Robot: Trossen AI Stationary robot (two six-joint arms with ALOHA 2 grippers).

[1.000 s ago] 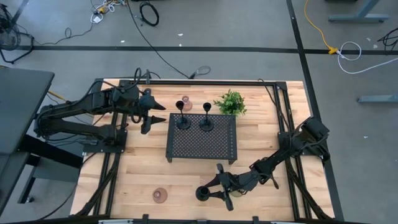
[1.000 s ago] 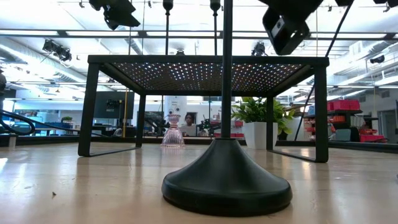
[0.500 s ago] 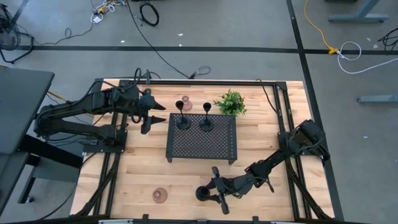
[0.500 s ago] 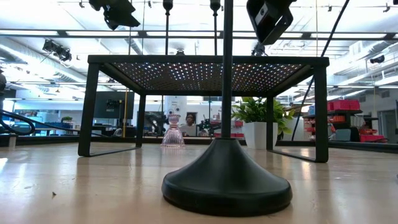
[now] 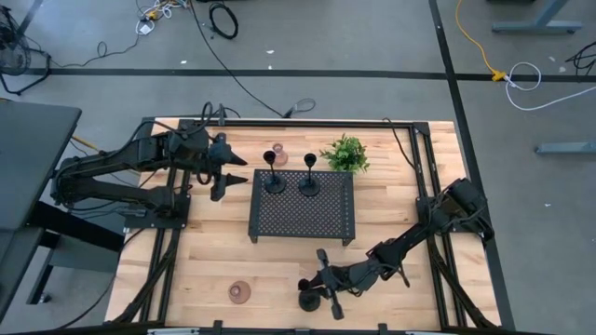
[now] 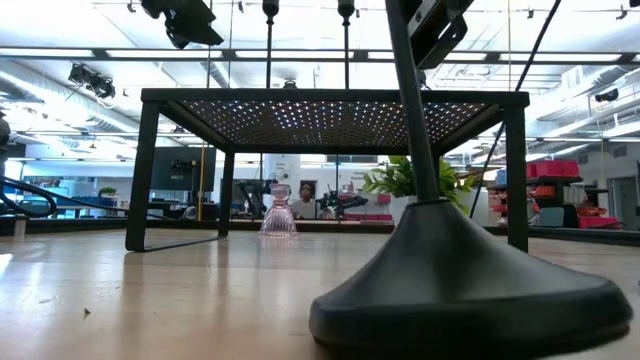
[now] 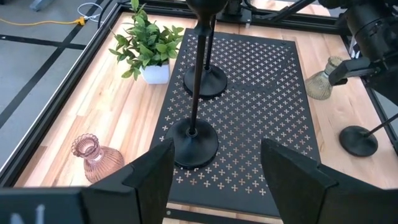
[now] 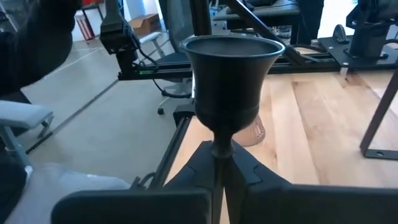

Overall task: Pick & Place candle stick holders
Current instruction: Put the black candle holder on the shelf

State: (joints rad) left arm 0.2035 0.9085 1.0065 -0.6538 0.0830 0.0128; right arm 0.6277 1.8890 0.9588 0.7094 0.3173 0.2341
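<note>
My right gripper point(image 5: 321, 281) is shut on a slim black candle stick holder point(image 5: 307, 299) near the table's front edge. Its round base point(image 6: 470, 290) stands tipped in the low view. Two more black stemmed holders point(image 7: 194, 140) point(image 7: 204, 78) stand by their bases on the black perforated tray point(image 5: 303, 216). A pink holder point(image 5: 278, 156) stands behind the tray, another point(image 5: 240, 292) at the front left. An olive one point(image 7: 323, 81) sits beside the right arm. My left gripper point(image 5: 237, 177) hovers open left of the tray. My right gripper pinches the black holder's thin stem point(image 8: 221, 151) just under its cup point(image 8: 231, 74), between its two fingers. The fingers come in level from the table's right side and lie across the stem. The holder leans, its base tipped; whether the base touches the table I cannot tell.
A small leafy plant in a white pot point(image 5: 345, 154) stands behind the tray's far right corner. The tray stands on legs point(image 6: 142, 175) with open room beneath it. Bare wood lies between the tray and the front edge.
My right gripper has shut on the black holder's stem after shifting a little toward the table's left. The holder, upright before, now leans, and its base has slid toward the near edge and slightly right.
</note>
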